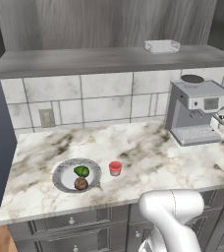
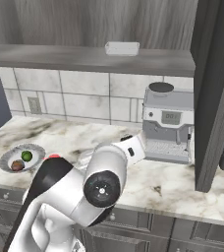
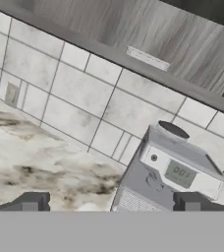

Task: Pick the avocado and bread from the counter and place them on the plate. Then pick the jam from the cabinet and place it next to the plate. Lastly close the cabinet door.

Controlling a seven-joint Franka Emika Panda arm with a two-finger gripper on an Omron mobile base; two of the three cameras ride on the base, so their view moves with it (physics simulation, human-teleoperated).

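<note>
Tabletop (image 1: pixel 148 147) white marble, grey-brown veins. Plate (image 1: pixel 62 173) speckled grey rim, white centre. Avocado (image 1: pixel 81 171) green. Bread (image 1: pixel 81 184) brown. Jam (image 1: pixel 115 168) red. Coffee machine (image 1: pixel 197 110) grey.

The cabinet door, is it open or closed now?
Open: the cabinet door stands edge-on, swung out over the counter, leaving the shelf uncovered.
</note>
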